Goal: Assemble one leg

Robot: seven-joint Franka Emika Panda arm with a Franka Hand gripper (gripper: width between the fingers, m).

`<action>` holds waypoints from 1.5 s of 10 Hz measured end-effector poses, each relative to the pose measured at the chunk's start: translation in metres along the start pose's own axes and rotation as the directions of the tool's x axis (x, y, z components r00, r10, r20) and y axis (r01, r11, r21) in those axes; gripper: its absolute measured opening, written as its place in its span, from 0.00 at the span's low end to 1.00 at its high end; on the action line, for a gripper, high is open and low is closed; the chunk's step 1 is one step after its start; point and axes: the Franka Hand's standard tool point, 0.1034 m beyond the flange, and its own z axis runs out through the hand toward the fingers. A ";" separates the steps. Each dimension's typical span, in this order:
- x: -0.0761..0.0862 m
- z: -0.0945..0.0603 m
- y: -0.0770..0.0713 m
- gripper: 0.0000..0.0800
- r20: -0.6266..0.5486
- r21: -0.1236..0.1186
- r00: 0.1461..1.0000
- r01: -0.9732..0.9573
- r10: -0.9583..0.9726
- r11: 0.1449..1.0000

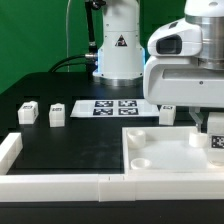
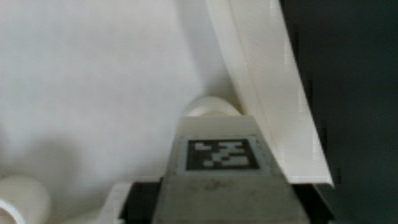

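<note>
We are looking at the black table (image 1: 70, 145), where the big white panel (image 1: 180, 165) is lying at the exterior view's right, with long white bars (image 1: 60, 182) running along the near side. The marker board (image 1: 105, 107) is lying farther back. The gripper (image 1: 212, 133) is hanging over the panel's edge, jaws clamping the leg (image 2: 221, 150) (tag facing the wrist camera). A second leg (image 1: 57, 115) and a third leg (image 1: 28, 113) are sitting loose at the left.

We count four small white legs: leg one (image 1: 28, 112) and leg two (image 1: 57, 115) at the middle left, leg three (image 1: 168, 116) and leg four (image 1: 213, 141) at the right. We see one big white panel (image 1: 165, 152) and one marker board (image 1: 107, 107) with four tags (image 1: 126, 102).
</note>
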 end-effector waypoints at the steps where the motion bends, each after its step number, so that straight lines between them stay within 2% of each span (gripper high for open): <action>1: 0.000 0.000 -0.001 0.36 -0.001 -0.001 0.995 -0.104 0.104 0.995; 2: -0.001 0.000 -0.002 0.36 -0.003 -0.001 0.977 -0.213 0.213 0.977; 4: -0.004 0.002 -0.006 0.36 -0.006 -0.002 0.867 -0.498 0.498 0.867; 7: -0.005 0.002 -0.008 0.36 0.003 0.003 0.714 -0.700 0.700 0.714; 9: -0.005 0.002 -0.009 0.37 0.002 0.004 0.748 -0.664 0.664 0.748; 11: -0.006 0.002 -0.010 0.75 0.002 0.004 0.774 -0.633 0.633 0.774; 12: -0.006 0.002 -0.010 0.80 -0.002 0.003 0.849 -0.529 0.529 0.849; 14: -0.006 0.003 -0.010 0.81 -0.004 0.001 0.965 -0.262 0.262 0.965; 15: -0.006 0.003 -0.010 0.81 -0.004 0.000 0.991 -0.133 0.133 0.991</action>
